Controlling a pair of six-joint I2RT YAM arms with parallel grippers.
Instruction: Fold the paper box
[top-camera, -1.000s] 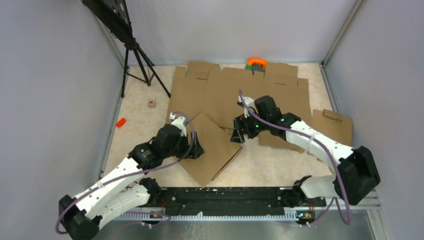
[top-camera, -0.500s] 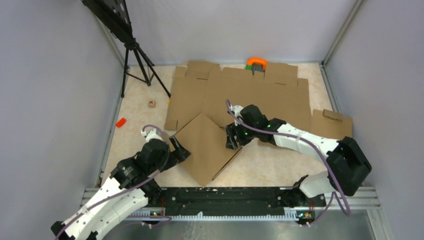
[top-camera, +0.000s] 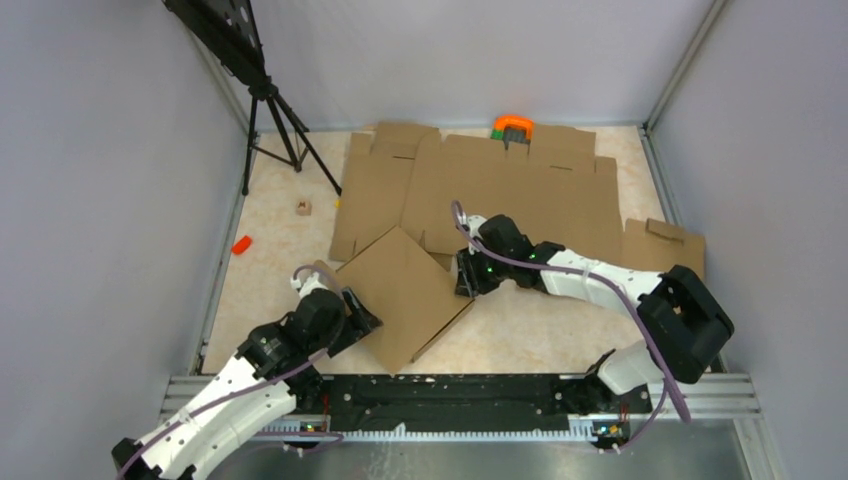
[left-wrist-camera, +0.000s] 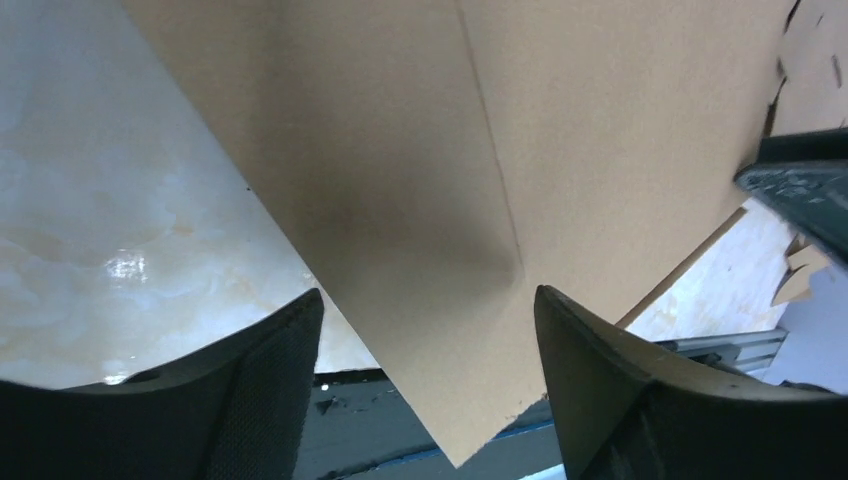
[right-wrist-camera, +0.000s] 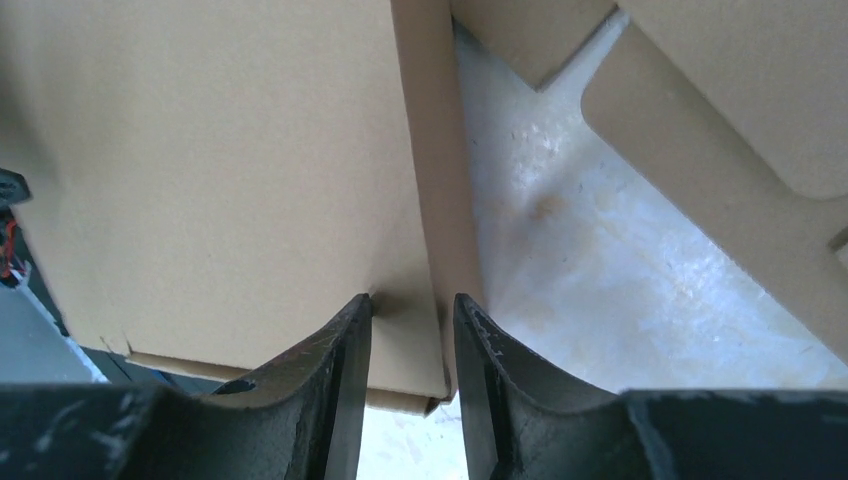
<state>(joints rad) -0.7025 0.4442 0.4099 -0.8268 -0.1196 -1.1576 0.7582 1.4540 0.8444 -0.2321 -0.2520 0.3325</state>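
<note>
One tool (right-wrist-camera: 412, 305), right, pinches paper box (right-wrist-camera: 200, 150)

Flat cardboard blanks (top-camera: 500, 190), orange-green object (top-camera: 512, 127), black tripod (top-camera: 272, 112), small wooden cube (top-camera: 303, 208), red piece (top-camera: 241, 244)

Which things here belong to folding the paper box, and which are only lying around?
Job: box; right claw pinching its wall; left claw open at its corner.
Lying about: cardboard blanks; orange tool; wooden cube; orange bit; tripod.
</note>
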